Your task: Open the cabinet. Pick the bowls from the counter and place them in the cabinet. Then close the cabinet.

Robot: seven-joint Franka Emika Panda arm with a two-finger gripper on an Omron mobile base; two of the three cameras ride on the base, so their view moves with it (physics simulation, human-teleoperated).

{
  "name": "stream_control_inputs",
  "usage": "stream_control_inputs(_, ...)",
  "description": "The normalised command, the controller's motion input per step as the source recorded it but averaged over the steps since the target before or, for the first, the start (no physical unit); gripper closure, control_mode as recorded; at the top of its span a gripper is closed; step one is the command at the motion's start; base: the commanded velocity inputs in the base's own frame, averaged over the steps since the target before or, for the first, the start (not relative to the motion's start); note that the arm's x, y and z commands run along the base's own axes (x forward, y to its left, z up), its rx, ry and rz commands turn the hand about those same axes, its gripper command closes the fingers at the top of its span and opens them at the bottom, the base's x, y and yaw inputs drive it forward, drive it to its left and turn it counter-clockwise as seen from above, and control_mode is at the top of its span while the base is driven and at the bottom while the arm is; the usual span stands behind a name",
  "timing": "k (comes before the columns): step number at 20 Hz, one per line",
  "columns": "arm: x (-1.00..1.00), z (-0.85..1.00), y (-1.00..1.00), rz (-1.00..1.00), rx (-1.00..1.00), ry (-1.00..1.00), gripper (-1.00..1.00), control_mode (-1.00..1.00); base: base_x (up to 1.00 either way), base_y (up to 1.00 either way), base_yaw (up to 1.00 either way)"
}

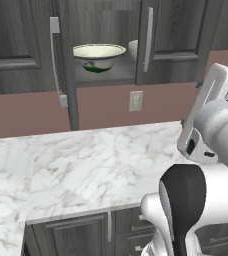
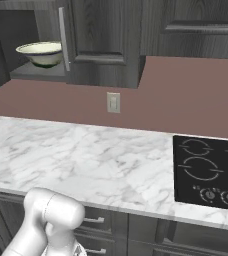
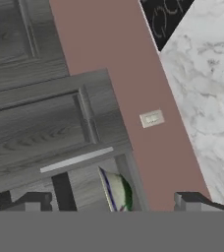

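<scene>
The dark grey wall cabinet (image 1: 106, 60) is seen with its left door (image 1: 61, 65) swung outward, edge-on to the left base camera, while its right door (image 1: 173, 37) stands roughly closed or only slightly ajar; a long silver bar handle (image 1: 148, 39) runs down that door. On the cabinet's bottom shelf (image 1: 103, 77) the pale cream bowl (image 1: 99, 56) with flared rim and greenish foot is set upright. Just to its right, partly hidden behind the right door's edge, a rounded pale shape (image 1: 133, 49) is visible, which is probably the second bowl, though too little of it shows to be sure.

The white marble counter (image 1: 86, 165) lies below, against a dusky pink wall with a cream outlet plate (image 1: 135, 100). A black cooktop (image 2: 208, 172) is set into the counter at the right of the right base view.

In the hand view the gripper (image 3: 114, 202) is seen with its two finger tips (image 3: 33, 201) spread wide apart and nothing between them; the cream bowl's rim appears just beyond them, beneath the door's handle.
</scene>
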Motion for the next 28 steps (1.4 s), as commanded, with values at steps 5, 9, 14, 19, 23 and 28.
stream_control_inputs(5,-0.87,0.00,0.53,-0.15,0.00,-0.05,-1.00,-1.00,0.00,0.00,0.00)
stream_control_inputs(9,-0.19,0.00,0.83,-0.13,0.00,-0.04,-1.00,-1.00,0.00,0.00,0.00)
stream_control_inputs(14,0.10,0.00,0.99,-0.11,-0.07,-0.08,-1.00,-1.00,0.00,0.00,0.00)
stream_control_inputs(19,0.35,0.00,1.00,-0.07,-0.11,-0.11,-1.00,-1.00,0.00,0.00,0.00)
stream_control_inputs(23,0.45,0.00,0.91,-0.02,-0.07,-0.05,-1.00,-1.00,0.00,0.00,0.00)
stream_control_inputs(28,0.48,0.00,0.93,0.00,-0.01,0.00,-1.00,-1.00,0.00,0.00,0.00)
